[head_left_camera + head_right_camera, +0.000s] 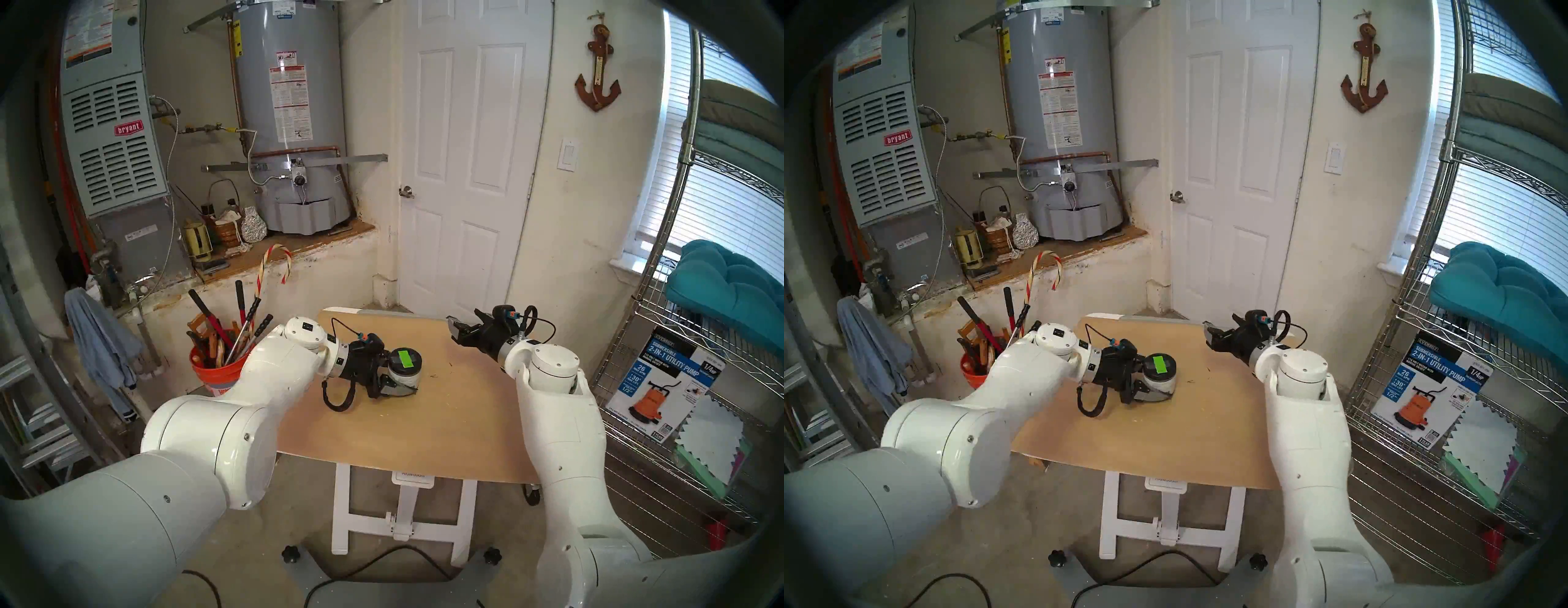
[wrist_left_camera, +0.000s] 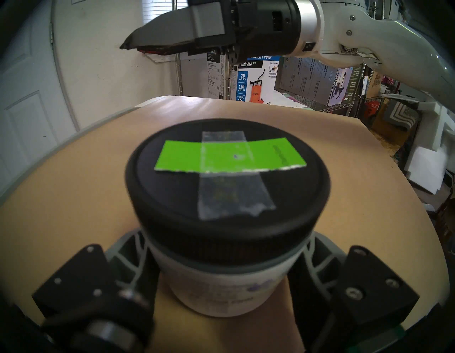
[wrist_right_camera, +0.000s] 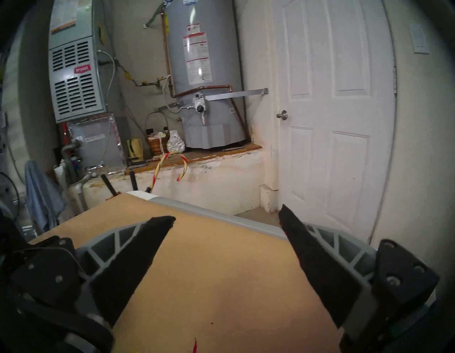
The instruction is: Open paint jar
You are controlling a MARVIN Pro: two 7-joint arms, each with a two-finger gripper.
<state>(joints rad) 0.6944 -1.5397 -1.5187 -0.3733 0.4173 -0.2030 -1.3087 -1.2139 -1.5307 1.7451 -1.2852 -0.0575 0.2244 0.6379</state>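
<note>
The paint jar stands upright on the tan table, left of the middle. It has a white printed body and a black lid with a bright green strip taped on top; the lid is on. My left gripper is shut on the jar's body below the lid, one finger on each side. My right gripper is open and empty, held above the table's far right corner, well apart from the jar. The jar does not show in the right wrist view.
An orange bucket of long-handled tools stands on the floor left of the table, behind my left arm. A wire shelf with a pump box stands to the right. A white door is behind the table.
</note>
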